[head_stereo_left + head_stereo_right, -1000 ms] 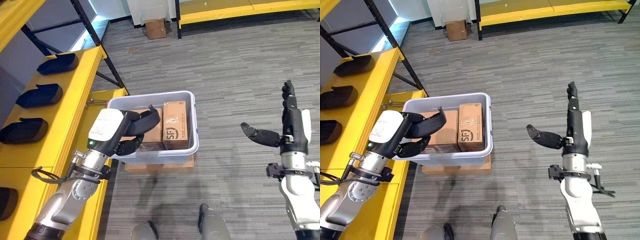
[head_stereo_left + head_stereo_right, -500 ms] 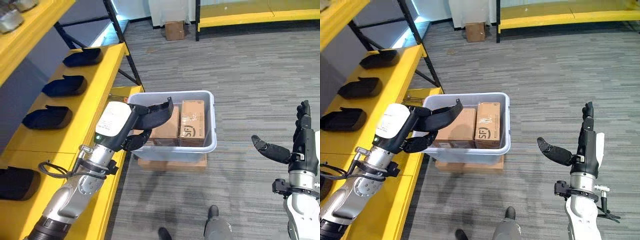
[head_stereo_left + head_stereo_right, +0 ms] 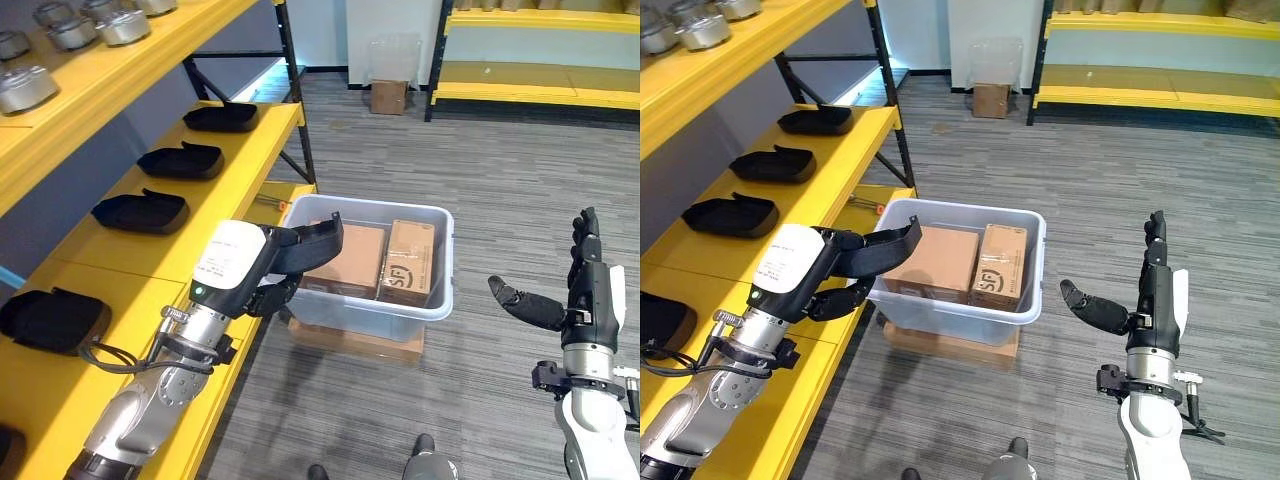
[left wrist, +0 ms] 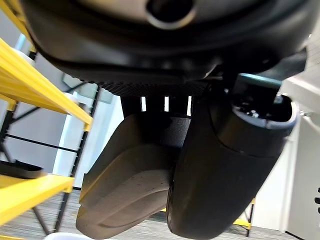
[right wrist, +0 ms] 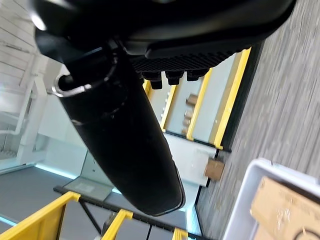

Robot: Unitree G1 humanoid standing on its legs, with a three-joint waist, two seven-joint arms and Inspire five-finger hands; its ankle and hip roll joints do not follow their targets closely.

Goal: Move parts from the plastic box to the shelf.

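Observation:
My left hand (image 3: 268,296) is shut on a black curved plastic part (image 3: 305,243), held above the near left corner of the clear plastic box (image 3: 442,262). In the left wrist view the same part (image 4: 127,200) lies against the thumb (image 4: 220,190). Two cardboard cartons (image 3: 345,250) (image 3: 408,275) stand inside the box. The yellow shelf (image 3: 150,270) runs along my left and bears several black parts (image 3: 140,212) (image 3: 180,160) (image 3: 222,117) in a row. My right hand (image 3: 585,290) is open, fingers straight up, well right of the box.
An upper yellow shelf carries metal parts (image 3: 25,88). A black upright post (image 3: 300,120) stands behind the box. Flat cardboard (image 3: 350,340) lies under the box. A small carton (image 3: 388,96) and another yellow rack (image 3: 540,95) stand at the back on grey carpet.
The camera has tilted up, so more of the shelves shows. My left hand keeps the black part and still holds it over the box's left corner, a little higher.

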